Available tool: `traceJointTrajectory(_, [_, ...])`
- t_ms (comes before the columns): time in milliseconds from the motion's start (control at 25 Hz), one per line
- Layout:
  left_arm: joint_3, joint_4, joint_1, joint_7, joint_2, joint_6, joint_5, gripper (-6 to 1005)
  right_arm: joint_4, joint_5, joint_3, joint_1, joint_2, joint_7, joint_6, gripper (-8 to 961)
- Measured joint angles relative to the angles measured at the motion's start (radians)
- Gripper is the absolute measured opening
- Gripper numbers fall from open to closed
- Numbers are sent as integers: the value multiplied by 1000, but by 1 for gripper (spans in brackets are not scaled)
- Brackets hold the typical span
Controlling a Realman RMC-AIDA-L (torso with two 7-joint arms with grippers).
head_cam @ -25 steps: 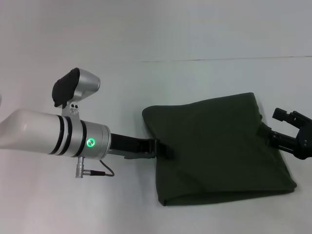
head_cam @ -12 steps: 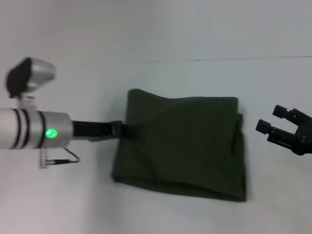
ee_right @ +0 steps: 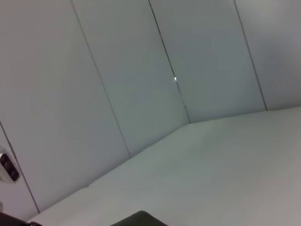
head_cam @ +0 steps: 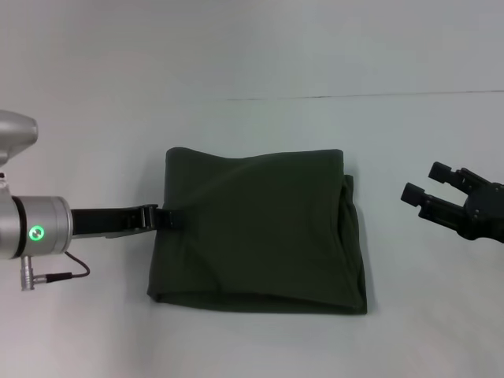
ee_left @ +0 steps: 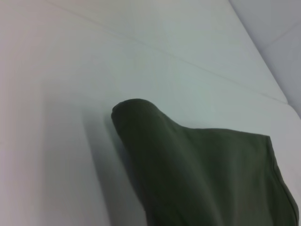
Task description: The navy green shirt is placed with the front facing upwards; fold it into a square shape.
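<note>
The navy green shirt (head_cam: pixel 260 228) lies folded into a rough square on the white table, plain green side up; no print shows. My left gripper (head_cam: pixel 167 216) is shut on the shirt's left edge, at table level. The left wrist view shows the shirt (ee_left: pixel 197 169) with its near edge lifted into a hump. My right gripper (head_cam: pixel 425 187) is open and empty, to the right of the shirt and apart from it. A dark bit of the shirt (ee_right: pixel 138 219) shows at the edge of the right wrist view.
The white table (head_cam: pixel 252 63) stretches behind the shirt, with a thin seam line (head_cam: pixel 354 97) across it. A panelled white wall (ee_right: pixel 117 84) shows in the right wrist view.
My left gripper has dragged the shirt to the left across the table, and the shirt has flattened into a squarer shape. My right gripper is now clear of the shirt's right edge and stands free.
</note>
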Motion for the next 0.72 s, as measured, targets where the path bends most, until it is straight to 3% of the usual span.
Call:
traceJointTrajectory(320, [-72, -15, 13, 31, -1, -11, -4, 117, -9, 1, -8, 12, -4, -1, -8, 911])
traceJointTrajectory(560, [-194, 20, 34, 145, 7, 4, -9, 224, -28, -3, -11, 26, -7, -6, -9, 912])
traceJointTrajectory(720, [-239, 75, 40, 307, 10, 56, -59, 379, -56, -6, -55, 38, -5, -16, -9, 916])
